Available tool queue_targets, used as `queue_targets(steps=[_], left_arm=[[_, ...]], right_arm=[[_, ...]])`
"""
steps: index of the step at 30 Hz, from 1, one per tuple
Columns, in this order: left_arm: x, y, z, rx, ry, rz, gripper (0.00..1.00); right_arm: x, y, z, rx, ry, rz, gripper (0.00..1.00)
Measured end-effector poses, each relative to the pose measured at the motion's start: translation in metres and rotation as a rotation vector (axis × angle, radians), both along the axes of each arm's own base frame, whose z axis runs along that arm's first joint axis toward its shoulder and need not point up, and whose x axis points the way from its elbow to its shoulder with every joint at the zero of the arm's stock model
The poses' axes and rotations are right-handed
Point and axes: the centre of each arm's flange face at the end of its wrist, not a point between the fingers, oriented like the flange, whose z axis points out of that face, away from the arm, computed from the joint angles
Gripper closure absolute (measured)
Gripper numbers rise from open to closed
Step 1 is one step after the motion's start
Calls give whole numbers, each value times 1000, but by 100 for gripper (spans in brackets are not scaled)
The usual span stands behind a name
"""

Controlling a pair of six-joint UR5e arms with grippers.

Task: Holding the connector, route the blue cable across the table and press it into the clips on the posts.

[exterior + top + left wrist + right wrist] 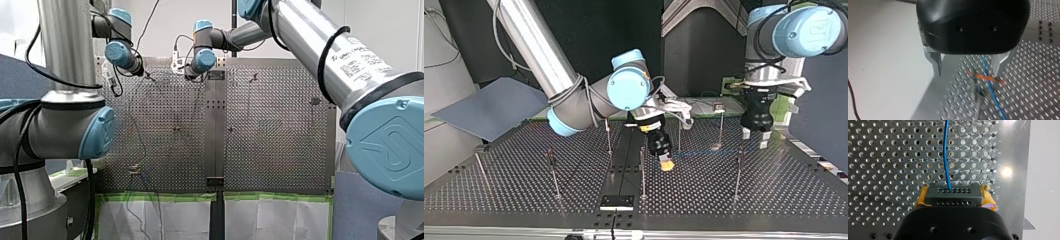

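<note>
Right wrist view, cable (945, 150) ahead (from connector (953, 195))

blurred orange clip (984, 77) and blue cable (991, 86) beneath my left hand (968, 73)

Perforated metal table (774, 195), green tape (160, 197) along its edge, grey panel (494, 107) at top view's left

Table (885, 157) of bright reflective metal, connector (953, 195) of matt black plastic, smooth glossy blue cable (946, 157) leaving the connector, creased yellow pads (988, 193) flanking it, my left gripper (968, 75) glossy black, its fingers (936, 62) bare metal.
</note>
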Motion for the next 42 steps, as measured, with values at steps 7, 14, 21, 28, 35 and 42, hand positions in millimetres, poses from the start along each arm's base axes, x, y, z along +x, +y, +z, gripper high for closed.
queue_targets(steps=[7,14,21,28,35,42], left_arm=[[-6,-11,7,21,-19,-39,0],[9,-27,-7,70,15,-114,0],[23,-33,-2,51,-20,-140,0],[42,-38,5,40,-46,-162,0],[57,-45,-7,33,-37,-184,0],[71,-50,-6,23,-63,-189,0]], right_arm=[[0,0,0,0,0,2,100],[0,0,0,2,-2,2,100],[0,0,0,3,-3,6,100],[1,0,-1,3,-4,8,100],[1,-1,-1,3,-4,7,100],[1,0,-1,4,-3,7,100]])
